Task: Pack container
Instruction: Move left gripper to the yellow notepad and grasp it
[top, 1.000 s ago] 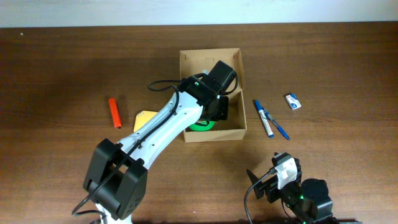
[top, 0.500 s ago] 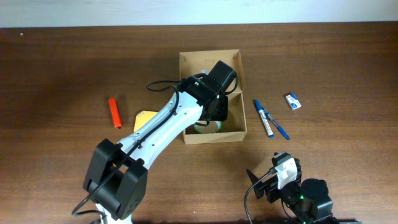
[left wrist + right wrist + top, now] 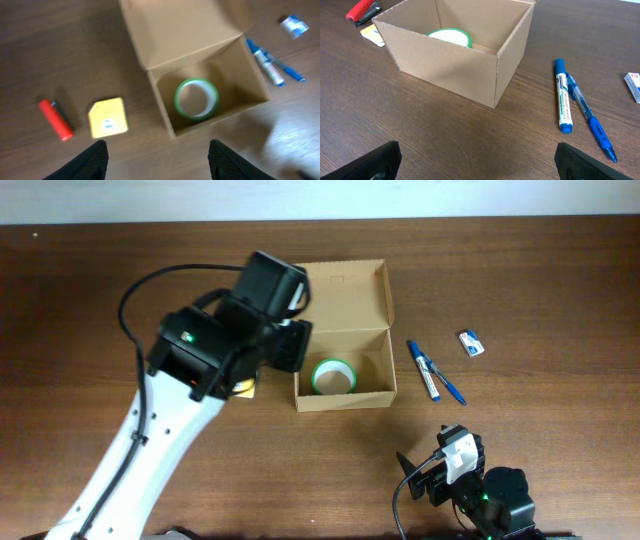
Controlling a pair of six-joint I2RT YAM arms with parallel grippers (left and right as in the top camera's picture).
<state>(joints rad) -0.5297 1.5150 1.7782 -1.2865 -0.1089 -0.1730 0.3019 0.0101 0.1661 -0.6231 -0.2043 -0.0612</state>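
So the tape roll (image 3: 196,97) is sitting inside the container (image 3: 345,397), left gripper (image 3: 157,160) hovering at its 9 o'clock, jaws apart; right gripper (image 3: 475,160) gaping too.

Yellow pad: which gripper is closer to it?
Left. The left gripper hangs just beside the yellow pad, left of the box; the right gripper sits across the box, by the pens.

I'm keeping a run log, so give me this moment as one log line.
left gripper open, empty | right gripper open, empty | tape roll inside container | lid open | pens on table
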